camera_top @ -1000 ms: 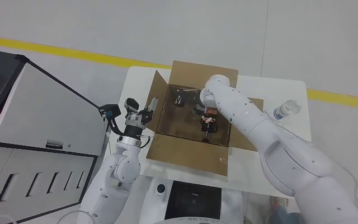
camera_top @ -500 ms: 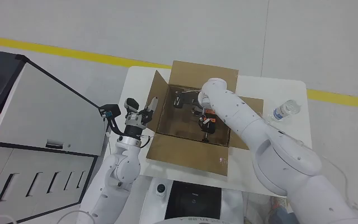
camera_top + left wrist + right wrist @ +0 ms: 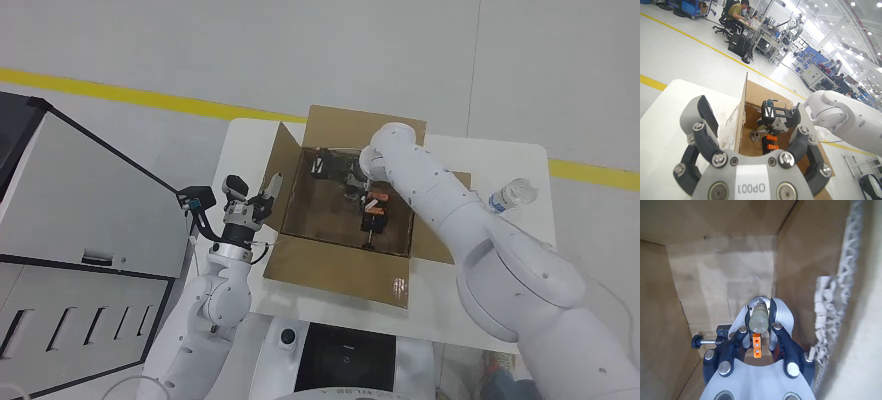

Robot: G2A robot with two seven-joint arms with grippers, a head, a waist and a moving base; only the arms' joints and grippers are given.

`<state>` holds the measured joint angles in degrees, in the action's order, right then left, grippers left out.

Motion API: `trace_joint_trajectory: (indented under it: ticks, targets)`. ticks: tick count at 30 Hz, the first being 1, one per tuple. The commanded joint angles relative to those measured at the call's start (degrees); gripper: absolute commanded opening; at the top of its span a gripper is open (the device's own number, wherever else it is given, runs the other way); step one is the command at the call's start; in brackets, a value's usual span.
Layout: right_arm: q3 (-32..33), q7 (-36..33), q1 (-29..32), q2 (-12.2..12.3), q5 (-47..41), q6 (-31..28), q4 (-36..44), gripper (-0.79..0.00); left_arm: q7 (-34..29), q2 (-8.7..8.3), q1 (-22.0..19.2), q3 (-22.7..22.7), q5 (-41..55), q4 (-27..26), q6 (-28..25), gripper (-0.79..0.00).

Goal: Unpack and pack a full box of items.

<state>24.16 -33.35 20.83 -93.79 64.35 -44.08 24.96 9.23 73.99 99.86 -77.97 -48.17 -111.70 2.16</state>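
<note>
A brown cardboard box [image 3: 330, 268] stands open on the white desk [image 3: 500, 160], with its flaps folded out. The cardboard is flat and dull. One cut edge [image 3: 829, 313] looks rough and wavy.

The right gripper [image 3: 760, 308] is down inside the box, towards the far side. It is pinching a short round cylinder [image 3: 758, 323] between its two black ribbed pads [image 3: 771, 311]. The cylinder is pale yellow-green, smooth, and flat on the end. A shiny round metal plate [image 3: 758, 300] with small holes sits on its other end, facing the bottom of the box. I cannot tell if the plate touches the bottom.

Also in the box, under the gripper, is a small orange block [image 3: 756, 344] with little screws in it. Beside the block lies a black clamp [image 3: 721, 331] with a thin metal screw and a bumpy black knob.

The left gripper [image 3: 252, 188] is just left of the box, next to the left flap. Its two curved grey fingers [image 3: 705, 113] are spread wide and hold nothing. Their pads are black and ribbed too.

A clear plastic bottle [image 3: 510, 193] lies on its side on the right part of the desk, well apart from the box.
</note>
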Motion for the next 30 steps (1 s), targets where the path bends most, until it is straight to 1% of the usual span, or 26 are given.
trace_joint_trajectory:
  ticks: [1,4,7,10,13,14,16,17,19,20,22,24,26,28,30]
  targets:
    - [0.87,0.48,-0.09,0.93,-0.14,-1.05,1.71,-0.785,0.0,0.0,0.0,0.0,0.0,0.0,0.0,0.0]
    - [2.73,0.81,0.24,2.98,-0.18,-2.1,5.63,-0.785,0.0,0.0,0.0,0.0,0.0,0.0,0.0,0.0]
    - [5.44,0.49,1.47,5.86,0.0,-3.57,11.37,-0.785,0.0,0.0,0.0,0.0,0.0,0.0,0.0,0.0]
    - [9.5,-1.33,4.55,9.5,0.35,-3.59,19.91,-0.785,0.0,0.0,0.0,0.0,0.0,0.0,0.0,0.0]
    - [16.13,-5.84,9.96,13.94,1.68,-0.22,32.18,-0.785,0.0,0.0,0.0,0.0,0.0,0.0,0.0,0.0]
    - [19.2,-7.79,12.66,15.57,2.1,1.13,37.3,-0.785,0.0,0.0,0.0,0.0,0.0,0.0,0.0,0.0]
    - [26.34,-12.12,19.71,18.79,3.25,3.7,50.05,-0.785,0.0,0.0,0.0,0.0,0.0,0.0,0.0,0.0]
    - [30.14,-14.33,23.94,20.25,3.85,4.52,56.92,-0.785,0.0,0.0,0.0,0.0,0.0,0.0,0.0,0.0]
    - [38.42,-16.59,32.92,22.71,4.98,6.21,71.08,-0.785,0.0,0.0,0.0,0.0,0.0,0.0,0.0,0.0]
    - [41.9,-15.48,37.84,23.61,5.67,6.34,78.02,-0.785,0.0,0.0,0.0,0.0,0.0,0.0,0.0,0.0]
    - [48.74,-11.96,46.9,25.03,6.89,5.58,87.57,-0.785,0.0,0.0,0.0,0.0,0.0,0.0,0.0,0.0]
    - [53.66,-8.86,54.1,25.86,8.64,5.86,93.79,-0.785,0.0,0.0,0.0,0.0,0.0,0.0,0.0,0.0]
    - [56.97,-5.23,59.37,26.3,8.45,5.91,97.12,-0.785,0.0,0.0,0.0,0.0,0.0,0.0,0.0,0.0]
    - [59.83,-2.21,62.94,26.55,6.06,6.47,97.14,-0.785,0.0,0.0,0.0,0.0,0.0,0.0,0.0,0.0]
    - [60.5,-1.7,63.63,26.6,5.17,6.67,96.63,-0.785,0.0,0.0,0.0,0.0,0.0,0.0,0.0,0.0]
